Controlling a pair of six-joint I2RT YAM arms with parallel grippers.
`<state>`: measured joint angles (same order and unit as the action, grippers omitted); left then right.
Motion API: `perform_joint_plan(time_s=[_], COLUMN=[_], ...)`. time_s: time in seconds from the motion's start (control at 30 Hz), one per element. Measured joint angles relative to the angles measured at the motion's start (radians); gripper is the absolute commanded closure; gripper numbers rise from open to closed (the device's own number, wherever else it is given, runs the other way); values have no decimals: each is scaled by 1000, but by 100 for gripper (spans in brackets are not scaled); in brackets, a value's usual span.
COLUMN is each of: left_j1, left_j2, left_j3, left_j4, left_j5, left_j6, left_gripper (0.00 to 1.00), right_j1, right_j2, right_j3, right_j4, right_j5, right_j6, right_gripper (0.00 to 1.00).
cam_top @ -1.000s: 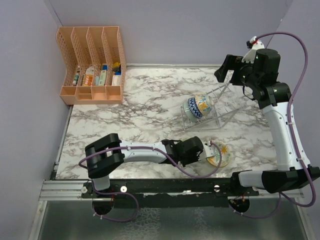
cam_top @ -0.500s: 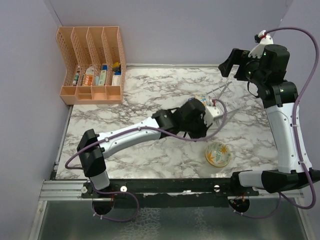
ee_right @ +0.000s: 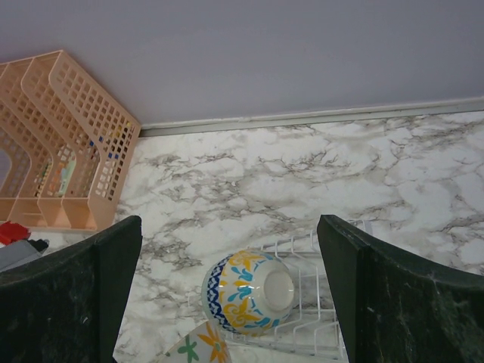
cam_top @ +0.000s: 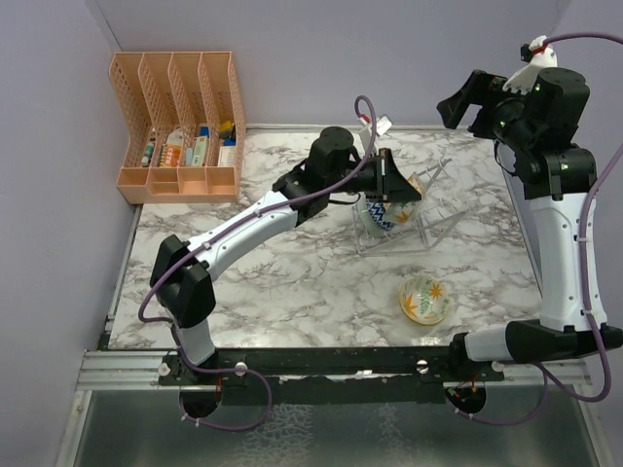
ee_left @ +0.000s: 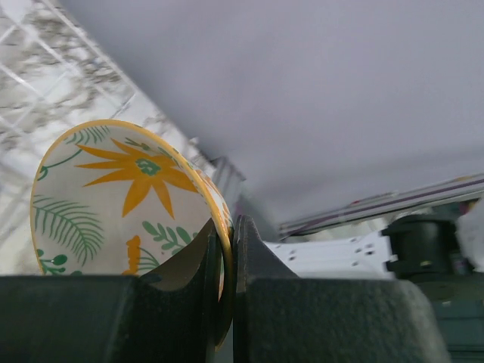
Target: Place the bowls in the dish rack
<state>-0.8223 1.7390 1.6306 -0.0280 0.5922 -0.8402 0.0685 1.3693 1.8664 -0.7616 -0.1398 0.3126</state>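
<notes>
My left gripper reaches over the wire dish rack and is shut on the rim of the yellow bowl with a white inside and an orange-green pattern. That bowl hangs in the air above the rack, and a bit of it shows in the right wrist view. The blue-orange floral bowl sits in the rack, on its side. A second pale yellow flowered bowl lies on the table near the front. My right gripper is open and empty, high above the rack. The teal and red-pink bowls are out of view.
The orange slotted organizer stands at the back left corner, also in the right wrist view. Walls close the table at the back and left. The left arm stretches diagonally across the marble table.
My left arm has swung from the bowl near the front edge up above the rack and now holds the yellow bowl there. My right gripper has risen and drifted right.
</notes>
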Motion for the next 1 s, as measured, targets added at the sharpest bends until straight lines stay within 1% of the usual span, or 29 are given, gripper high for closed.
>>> perform_joint_plan(time_s=[0.13,0.17,0.2,0.23,0.37,0.47,0.6,0.8,1.0], left_j1=[13,16,21,24,30,31,31,30,21], left_j2=[39,40,42,43,45,61,92,127,207], left_j3=[-27,-38,-76,-97,-217,-296,-303,-260,-193], left_j4=[201,228,299,330,486,591,648,697,765], left_j5=[20,20,16,6,-72,-171,-266,-409,-485], left_j6=[-235,-304,-340,-381,-563,-697,-781,-849,-905], left_gripper=[100,100,100,100,100,100,100,100,100], right_j1=[-5,-5,-5,-5,-5,-5,-5,-5,-5], right_j2=[7,7,8,8,10,11,11,11,11], right_j3=[0,0,0,0,4,6,6,-5,-20], right_j4=[0,0,0,0,1,4,8,19,21], right_j5=[-14,-16,-19,-23,-41,-61,-77,-92,-94], right_j6=[5,6,6,7,12,24,30,35,35], right_gripper=[1,1,1,1,1,1,1,1,1])
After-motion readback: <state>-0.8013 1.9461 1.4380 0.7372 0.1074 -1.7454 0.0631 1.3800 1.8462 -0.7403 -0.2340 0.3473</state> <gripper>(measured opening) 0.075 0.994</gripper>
